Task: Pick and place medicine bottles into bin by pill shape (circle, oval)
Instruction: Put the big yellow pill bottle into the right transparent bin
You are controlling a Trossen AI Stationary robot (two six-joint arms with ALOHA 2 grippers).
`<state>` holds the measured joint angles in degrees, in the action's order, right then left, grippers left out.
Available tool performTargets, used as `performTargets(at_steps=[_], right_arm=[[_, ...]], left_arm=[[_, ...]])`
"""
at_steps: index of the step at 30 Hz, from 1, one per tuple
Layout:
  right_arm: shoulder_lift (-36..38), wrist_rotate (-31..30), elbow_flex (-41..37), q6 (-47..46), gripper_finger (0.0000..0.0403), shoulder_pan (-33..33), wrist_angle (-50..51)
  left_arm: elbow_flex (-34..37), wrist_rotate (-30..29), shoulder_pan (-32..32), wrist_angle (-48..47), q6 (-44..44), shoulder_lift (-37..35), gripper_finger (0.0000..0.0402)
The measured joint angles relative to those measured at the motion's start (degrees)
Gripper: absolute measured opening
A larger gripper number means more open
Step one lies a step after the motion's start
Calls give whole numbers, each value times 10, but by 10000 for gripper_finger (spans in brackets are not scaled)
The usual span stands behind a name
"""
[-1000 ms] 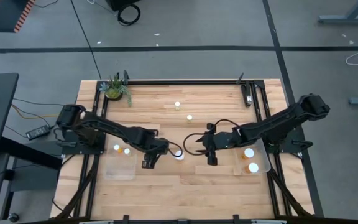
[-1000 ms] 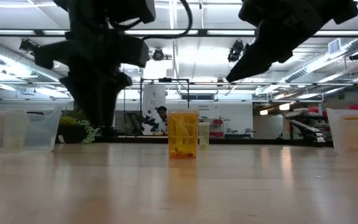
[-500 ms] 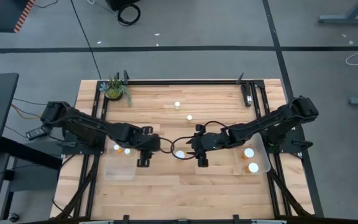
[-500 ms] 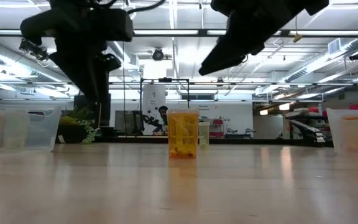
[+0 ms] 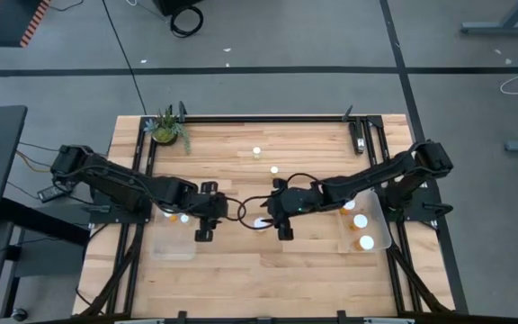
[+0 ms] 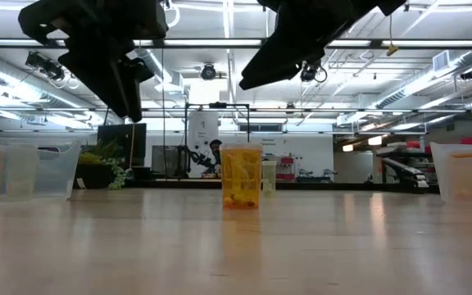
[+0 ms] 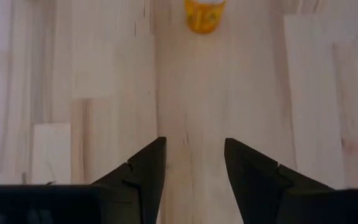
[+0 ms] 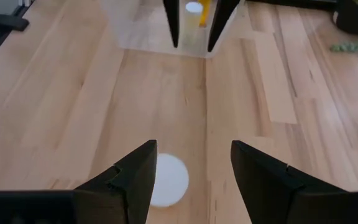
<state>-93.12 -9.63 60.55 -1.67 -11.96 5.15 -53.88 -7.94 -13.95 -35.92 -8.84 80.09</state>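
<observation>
One medicine bottle (image 6: 242, 176), amber with a white cap, stands upright on the table's middle (image 5: 260, 222). My right gripper (image 8: 192, 149) hovers open over it, and its white cap (image 8: 166, 180) shows below, between the fingers and nearer one of them. My left gripper (image 7: 194, 146) hangs open and empty above the table, left of the bottle (image 7: 205, 12). In the high view the two grippers (image 5: 216, 214) (image 5: 272, 211) face each other across the bottle. Both are raised well above the table in the low view.
A clear bin (image 5: 174, 238) at the left holds two bottles; a clear bin (image 5: 369, 229) at the right holds three. Two more bottles (image 5: 256, 152) (image 5: 274, 169) stand toward the far edge. A small potted plant (image 5: 167, 129) sits at the far left corner.
My left gripper has drawn back from the middle bottle toward the table's left edge and risen, staying open. My right gripper has gone toward the left until it is over the bottle, also open. The bottle has stayed standing where it was.
</observation>
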Motion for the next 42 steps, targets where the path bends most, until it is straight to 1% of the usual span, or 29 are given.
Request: performTargets(at_steps=[9,18,29,36,42], right_arm=[[0,0,0,-4,214,3,-7],[0,3,0,-11,214,3,-8],[-52,24,0,-5,217,3,-43],[-86,29,0,15,249,3,-62],[-87,40,0,15,291,3,-62]], left_arm=[[0,0,-2,5,0,1,172],[0,0,-2,30,-12,2,172],[0,-4,3,40,-44,2,172],[0,-7,3,40,-56,2,172],[0,-9,3,41,-60,2,172]])
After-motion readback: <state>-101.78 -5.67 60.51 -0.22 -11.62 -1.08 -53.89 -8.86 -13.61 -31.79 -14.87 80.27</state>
